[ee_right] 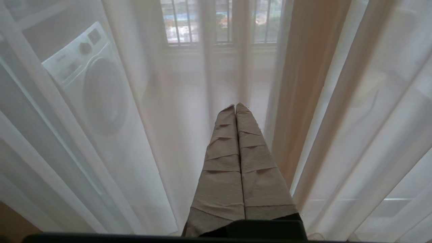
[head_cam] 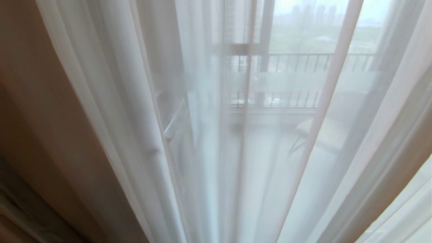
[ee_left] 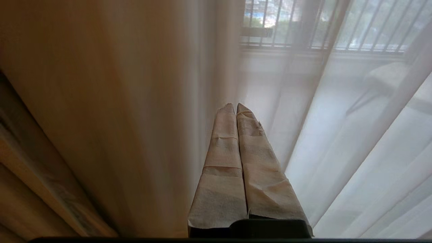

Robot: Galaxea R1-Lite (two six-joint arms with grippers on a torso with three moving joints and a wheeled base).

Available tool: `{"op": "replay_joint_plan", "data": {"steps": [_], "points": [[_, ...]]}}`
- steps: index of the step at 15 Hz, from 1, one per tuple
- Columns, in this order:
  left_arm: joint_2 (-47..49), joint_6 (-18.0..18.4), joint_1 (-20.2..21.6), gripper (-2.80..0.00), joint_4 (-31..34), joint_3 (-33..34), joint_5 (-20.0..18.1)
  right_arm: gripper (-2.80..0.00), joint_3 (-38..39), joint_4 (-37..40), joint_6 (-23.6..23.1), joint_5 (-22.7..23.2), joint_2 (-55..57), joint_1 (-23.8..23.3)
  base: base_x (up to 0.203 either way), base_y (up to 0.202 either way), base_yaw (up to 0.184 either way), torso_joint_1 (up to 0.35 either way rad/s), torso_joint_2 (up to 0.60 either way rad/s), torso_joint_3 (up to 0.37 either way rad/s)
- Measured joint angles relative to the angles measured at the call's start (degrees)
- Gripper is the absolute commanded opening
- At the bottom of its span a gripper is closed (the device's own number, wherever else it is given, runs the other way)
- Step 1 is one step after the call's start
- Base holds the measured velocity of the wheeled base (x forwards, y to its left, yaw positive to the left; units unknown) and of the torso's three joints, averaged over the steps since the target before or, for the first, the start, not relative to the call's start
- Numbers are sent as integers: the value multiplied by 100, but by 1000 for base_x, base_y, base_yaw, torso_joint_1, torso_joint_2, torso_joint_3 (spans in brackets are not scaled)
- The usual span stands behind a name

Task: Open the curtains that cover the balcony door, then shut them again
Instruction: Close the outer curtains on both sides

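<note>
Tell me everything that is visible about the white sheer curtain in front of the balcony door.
The white sheer curtain is thin, see-through fabric hanging in long vertical folds, drawn across the glass. Through it show the balcony railing, a chair and a washing machine. An opaque beige drape hangs at its left edge. No gripper holds it: the left gripper and the right gripper point at it, fingers shut.

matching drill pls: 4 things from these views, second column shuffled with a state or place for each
1. left pincer
2. sheer curtain
3. beige drape
4. washing machine

A. opaque, beside the left pincer
B. see-through, drawn across the glass
C. shut, holding nothing
D. behind the sheer, in the right wrist view

Pairs: 1-C, 2-B, 3-A, 4-D
</note>
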Motion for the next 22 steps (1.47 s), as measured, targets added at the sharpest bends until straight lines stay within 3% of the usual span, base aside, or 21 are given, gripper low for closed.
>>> {"op": "replay_joint_plan", "data": {"steps": [4, 22], "points": [[0, 7, -5, -280, 2, 0, 11, -280, 0, -2, -4, 0, 2, -3, 0, 140, 1, 4, 2, 3], [-2, 2, -5, -280, -2, 0, 11, -280, 0, -2, 0, -1, 2, 1, 0, 0, 0, 0, 0, 0]]}}
